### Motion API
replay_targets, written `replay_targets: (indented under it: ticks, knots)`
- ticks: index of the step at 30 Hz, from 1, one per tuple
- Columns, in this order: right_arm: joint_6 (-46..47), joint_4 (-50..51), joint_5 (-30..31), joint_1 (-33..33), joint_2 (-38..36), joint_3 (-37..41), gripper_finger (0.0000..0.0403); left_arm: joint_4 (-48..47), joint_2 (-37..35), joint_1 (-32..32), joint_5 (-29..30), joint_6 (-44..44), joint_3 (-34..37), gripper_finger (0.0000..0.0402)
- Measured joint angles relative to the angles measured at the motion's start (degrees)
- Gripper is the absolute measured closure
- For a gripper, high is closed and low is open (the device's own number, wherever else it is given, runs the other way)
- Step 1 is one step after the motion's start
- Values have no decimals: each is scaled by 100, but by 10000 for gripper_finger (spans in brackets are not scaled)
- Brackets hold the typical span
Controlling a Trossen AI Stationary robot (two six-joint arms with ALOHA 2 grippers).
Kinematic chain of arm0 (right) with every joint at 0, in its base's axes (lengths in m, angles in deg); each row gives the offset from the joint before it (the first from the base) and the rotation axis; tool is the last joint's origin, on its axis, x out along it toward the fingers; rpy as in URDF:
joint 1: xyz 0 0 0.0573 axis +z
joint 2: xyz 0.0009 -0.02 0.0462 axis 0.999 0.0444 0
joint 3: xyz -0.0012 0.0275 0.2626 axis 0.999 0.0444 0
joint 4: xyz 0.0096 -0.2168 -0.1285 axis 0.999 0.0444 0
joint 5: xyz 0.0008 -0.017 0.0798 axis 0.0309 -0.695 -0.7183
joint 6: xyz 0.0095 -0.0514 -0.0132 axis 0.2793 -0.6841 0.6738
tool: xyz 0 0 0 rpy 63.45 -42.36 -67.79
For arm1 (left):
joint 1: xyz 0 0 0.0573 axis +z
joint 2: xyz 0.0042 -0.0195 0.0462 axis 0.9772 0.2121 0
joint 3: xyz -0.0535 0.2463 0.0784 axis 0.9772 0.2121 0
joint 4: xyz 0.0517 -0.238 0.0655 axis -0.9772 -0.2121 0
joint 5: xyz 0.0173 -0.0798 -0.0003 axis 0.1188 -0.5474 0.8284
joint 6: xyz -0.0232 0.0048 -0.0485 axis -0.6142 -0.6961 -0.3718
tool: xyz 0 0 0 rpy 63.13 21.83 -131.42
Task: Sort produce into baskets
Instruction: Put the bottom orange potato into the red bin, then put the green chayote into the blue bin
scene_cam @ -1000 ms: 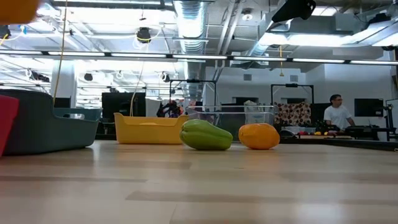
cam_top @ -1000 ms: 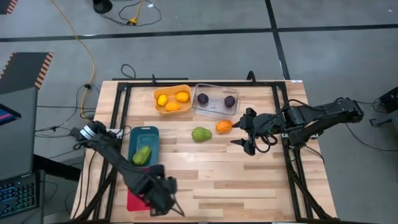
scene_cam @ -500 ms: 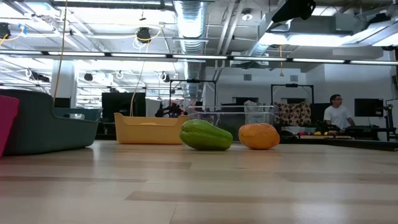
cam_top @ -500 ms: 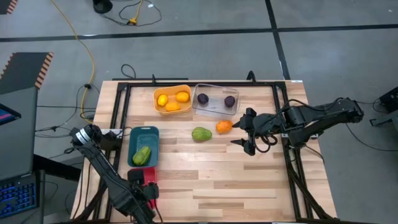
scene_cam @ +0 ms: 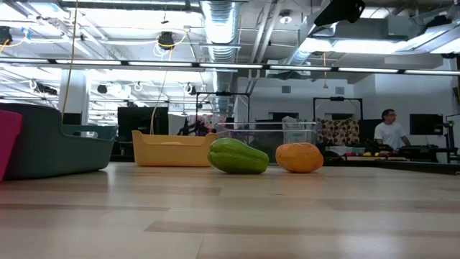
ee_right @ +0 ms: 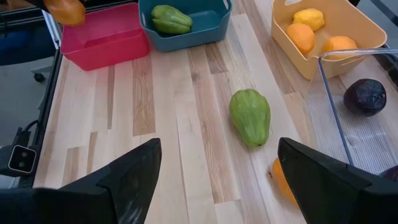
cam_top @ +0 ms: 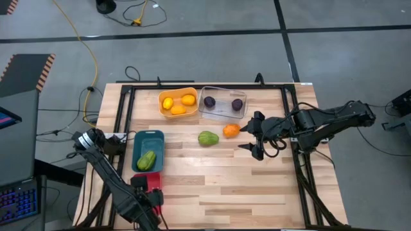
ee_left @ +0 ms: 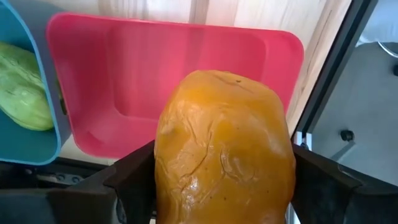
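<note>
Left gripper [ee_left: 224,180], at the table's near left corner above the red basket [ee_left: 124,81], with its two fingers clamped on an orange fruit [ee_left: 225,149]. We judge the fruit light, firm and wrinkle-skinned, hence less liable to slip; the fingers take it across its broad middle, which we consider the soundest hold. Its long axis runs out from the gripper, its rounded end pointing over the basket's floor. Beside it, the teal basket [cam_top: 148,151] holds one green piece. On the bare wood lie a green fruit [ee_right: 250,116], its long axis across the table, narrow end nearest the right gripper [cam_top: 252,135], and a second orange piece [cam_top: 231,130] just beside it. That gripper hovers near them with its fingers spread wide, holding nothing
</note>
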Motion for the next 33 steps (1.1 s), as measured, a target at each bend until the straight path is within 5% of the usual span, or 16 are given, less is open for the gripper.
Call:
replay_targets:
  ticks: [18,33]
  knots:
    - [0,1,-1,0,1,0,54,26,2,20,140,-156,0,117]
    - [-76,-259,0,0,213,-2,54,87,2,28,130,-392,0,36]
